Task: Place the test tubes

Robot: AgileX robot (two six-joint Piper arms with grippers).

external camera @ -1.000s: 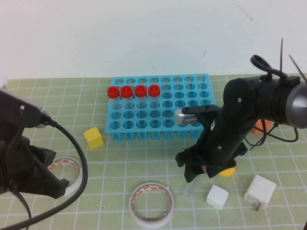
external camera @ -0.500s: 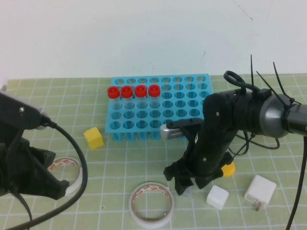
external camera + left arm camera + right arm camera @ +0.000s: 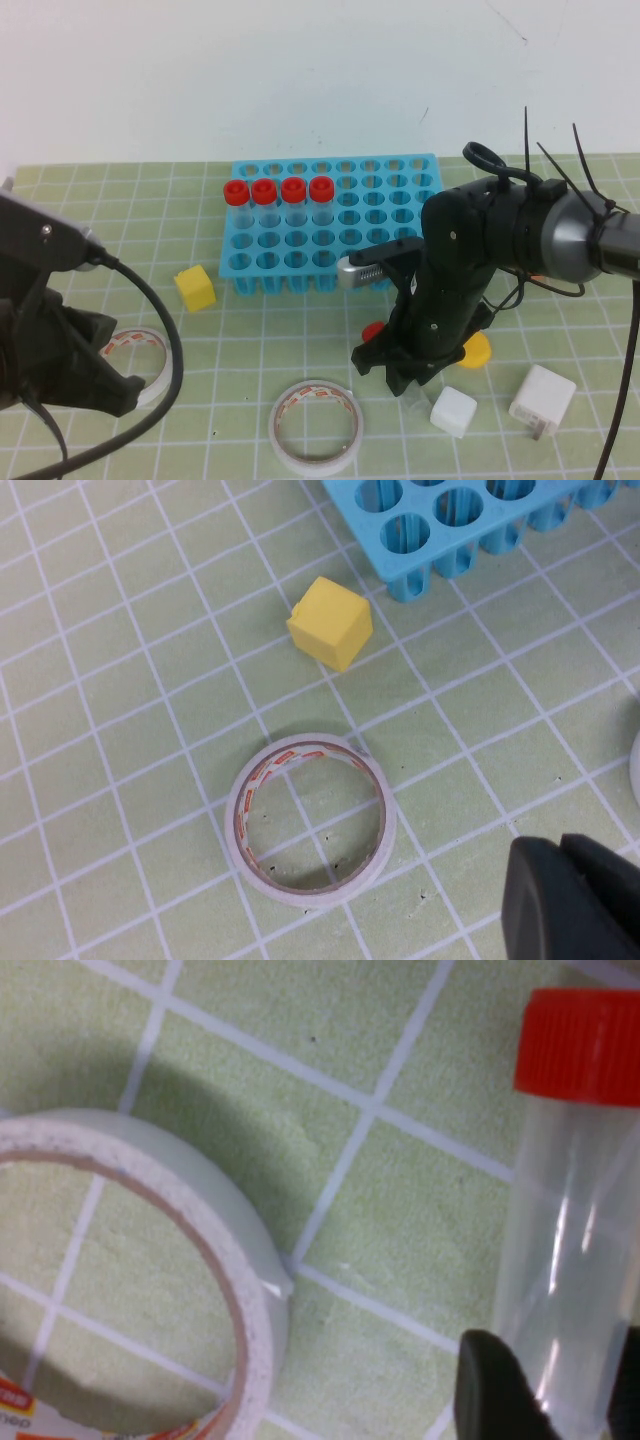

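Right arm (image 3: 480, 250) reaches in from three o'clock, elbow high, wrist bent straight down. Right gripper (image 3: 405, 385) is low at five o'clock, fingers (image 3: 495, 1390) pinching a tube (image 3: 565, 1220). Left arm (image 3: 50, 330) sits at eight o'clock, left gripper (image 3: 560, 880) closed tight.

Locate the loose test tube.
High view, right of centre: loose test tube lies on the mat under the right gripper, beside the front tape roll; left gripper sits far left.

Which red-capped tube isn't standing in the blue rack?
The test tube lying on the mat under the right hand; four others stand upright in the rack. The left hand sits far left, by a tape roll.
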